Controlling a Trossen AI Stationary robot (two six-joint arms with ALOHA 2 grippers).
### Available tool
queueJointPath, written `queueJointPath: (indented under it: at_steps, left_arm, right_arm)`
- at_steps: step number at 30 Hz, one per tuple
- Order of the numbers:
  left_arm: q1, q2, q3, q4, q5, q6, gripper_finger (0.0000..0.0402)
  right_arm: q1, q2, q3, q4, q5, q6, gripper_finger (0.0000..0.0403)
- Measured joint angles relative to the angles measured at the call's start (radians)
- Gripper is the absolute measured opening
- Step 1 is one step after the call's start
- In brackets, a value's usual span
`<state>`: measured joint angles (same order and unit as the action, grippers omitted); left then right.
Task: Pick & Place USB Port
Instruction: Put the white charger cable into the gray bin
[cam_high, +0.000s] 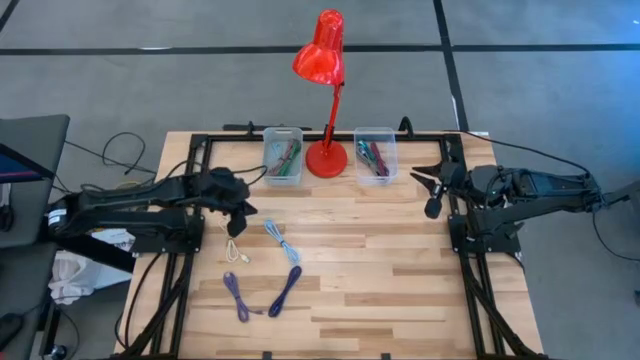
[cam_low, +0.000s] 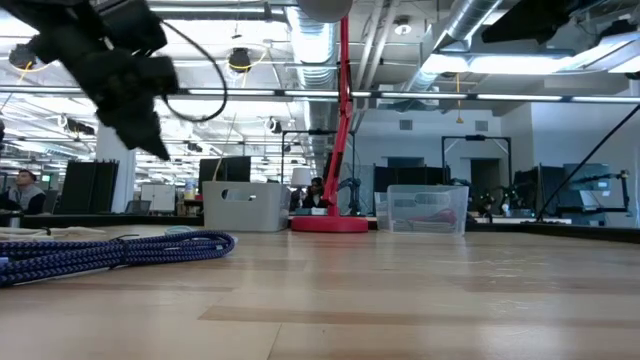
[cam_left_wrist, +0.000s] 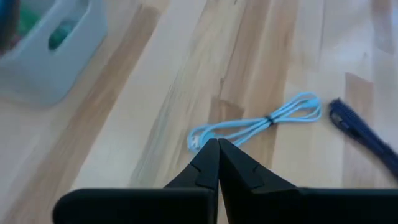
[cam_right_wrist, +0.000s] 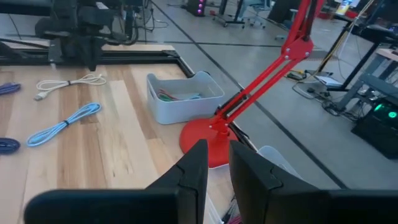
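Grey floor (cam_high: 560, 90), exposed ceiling ducts (cam_low: 310, 40), distant desks

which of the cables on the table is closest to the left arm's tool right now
The light blue cable, lying just ahead of the left tool. The white cable sits farther toward the table's left side, and the purple cable lies farthest away.

Lamp (cam_high: 326, 150) stands between two bins (cam_high: 283, 156) (cam_high: 374, 154).
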<state>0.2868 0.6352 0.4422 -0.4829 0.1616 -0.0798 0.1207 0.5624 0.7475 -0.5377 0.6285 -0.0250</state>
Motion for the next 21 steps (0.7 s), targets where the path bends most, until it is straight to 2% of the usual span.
queueJointPath:
  at_steps: [6, 14, 21]
  left_arm:
    - [0.0, -0.048, -0.035, 0.005, -0.006, -0.038, 0.0005]
    - [0.001, -0.047, -0.035, -0.04, -0.059, -0.188, 0.0011]
    - [0.0, -0.088, -0.035, -0.038, -0.03, -0.183, 0.0005]
  right_arm:
    - [0.0, 0.0, 0.0, 0.001, 0.002, 0.024, 0.0058]
    - [-0.011, 0.0, 0.0, 0.0, 0.001, 0.026, 0.0058]
    - [-0.034, 0.0, 0.0, -0.004, 0.001, 0.026, 0.0058]
